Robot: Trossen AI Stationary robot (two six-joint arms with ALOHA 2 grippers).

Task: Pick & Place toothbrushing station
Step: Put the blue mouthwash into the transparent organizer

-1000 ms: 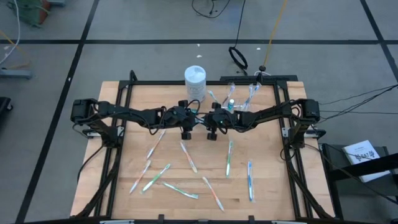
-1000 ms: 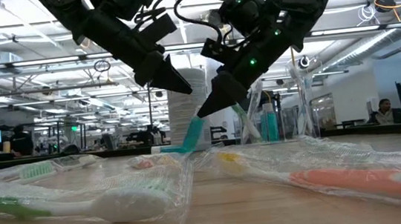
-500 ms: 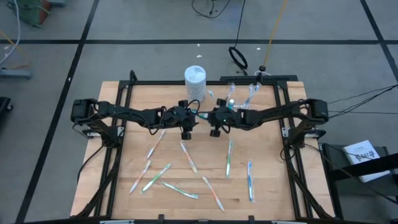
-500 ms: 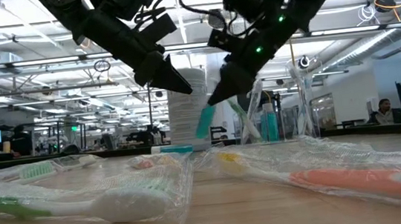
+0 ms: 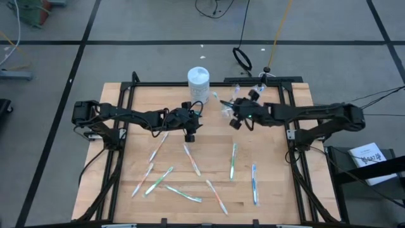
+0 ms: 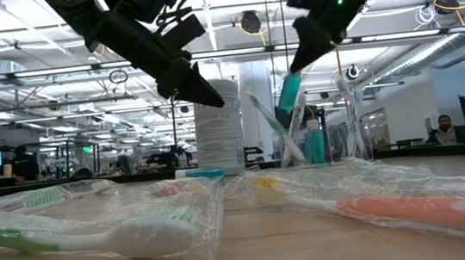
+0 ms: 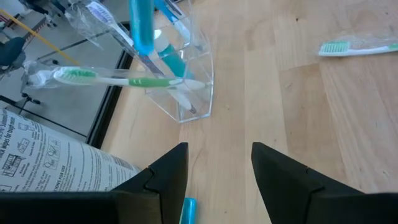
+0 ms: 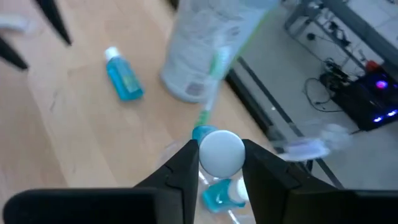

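The small blue tube hangs pinched in the right end effector above the clear cup — which already holds toothbrushes and another tube — while the left end effector hovers spread, empty, over the counter nearby.

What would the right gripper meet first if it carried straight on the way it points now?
Probably the clear cup: the right gripper, shut on a blue tube, points down at it, though depth is unclear.

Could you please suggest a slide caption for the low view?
Right claw carries a blue tube above the clear cup; left claw waits open nearby.
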